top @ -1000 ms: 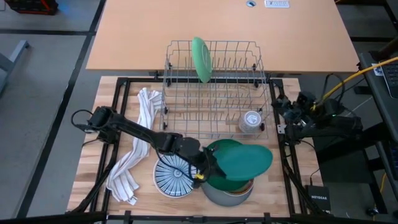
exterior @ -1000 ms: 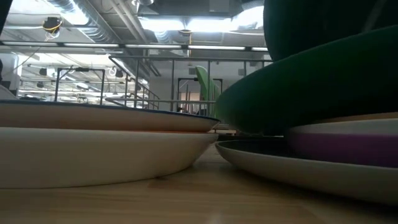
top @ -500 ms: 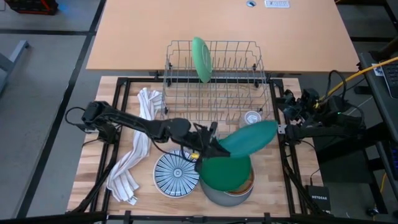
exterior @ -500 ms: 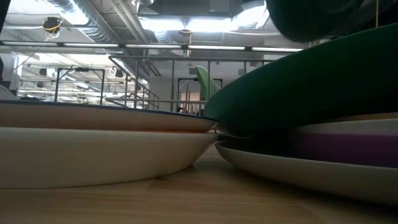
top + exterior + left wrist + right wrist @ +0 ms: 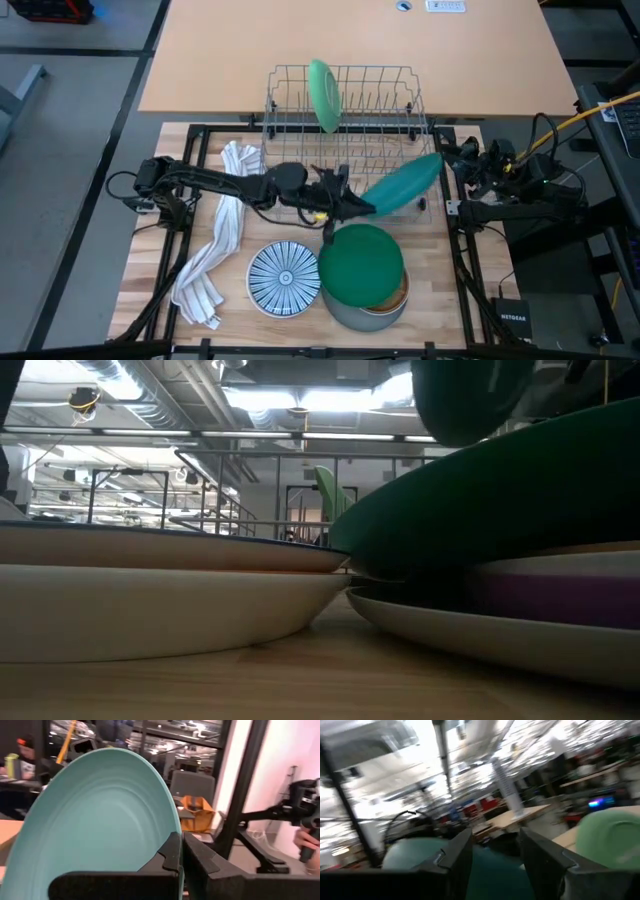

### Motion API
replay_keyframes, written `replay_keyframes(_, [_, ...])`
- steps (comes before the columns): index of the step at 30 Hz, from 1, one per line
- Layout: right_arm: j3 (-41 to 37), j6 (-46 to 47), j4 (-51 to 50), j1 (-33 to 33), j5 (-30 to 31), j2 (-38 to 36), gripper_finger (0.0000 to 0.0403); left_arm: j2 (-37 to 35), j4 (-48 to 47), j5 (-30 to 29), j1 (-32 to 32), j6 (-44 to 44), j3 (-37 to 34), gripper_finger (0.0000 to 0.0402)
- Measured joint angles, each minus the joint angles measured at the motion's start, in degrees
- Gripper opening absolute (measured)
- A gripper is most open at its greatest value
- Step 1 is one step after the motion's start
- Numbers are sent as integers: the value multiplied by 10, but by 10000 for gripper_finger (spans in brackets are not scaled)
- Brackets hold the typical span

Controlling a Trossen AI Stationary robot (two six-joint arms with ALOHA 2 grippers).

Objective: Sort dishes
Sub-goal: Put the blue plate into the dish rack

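Observation:
My left gripper (image 5: 345, 203) is shut on a teal plate (image 5: 403, 182), held tilted on edge above the near right part of the wire dish rack (image 5: 345, 140). A light green plate (image 5: 323, 95) stands upright between the rack's wires at its far left. A dark green plate (image 5: 362, 263) tops a stack of dishes on a grey bowl (image 5: 365, 312) near the front edge. A blue-and-white striped plate (image 5: 284, 278) lies flat to its left. My right gripper (image 5: 495, 855) is open and empty at the table's right edge (image 5: 462, 162). My left gripper pinches the teal plate's rim (image 5: 172, 851) between its two fingers, one on the hollow face and one on the back. The fingers come level from the table's left. The plate is lifted clear, tipped steeply, its far rim up (image 5: 432, 160) over the rack.
A white striped towel (image 5: 215, 240) lies crumpled along the table's left side. In the low view, the stack shows a purple dish (image 5: 560, 595) under the dark green plate (image 5: 500, 500). A wooden desk (image 5: 350, 40) lies beyond the rack.
My left gripper has carried the teal plate up off the stack and toward the far edge, over the rack. The plate has tipped further, to steeply on edge. The dark green plate beneath it now shows fully.

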Motion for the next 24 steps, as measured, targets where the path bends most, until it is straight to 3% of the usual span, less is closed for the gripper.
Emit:
replay_keyframes(11, [0, -71, -2, 0, 233, 0, 166, 0, 0, -13, 71, -29, 0, 0])
replay_keyframes(24, [0, -47, -112, 0, 260, 0, 166, 0, 1, -43, 166, -51, 0, 0])
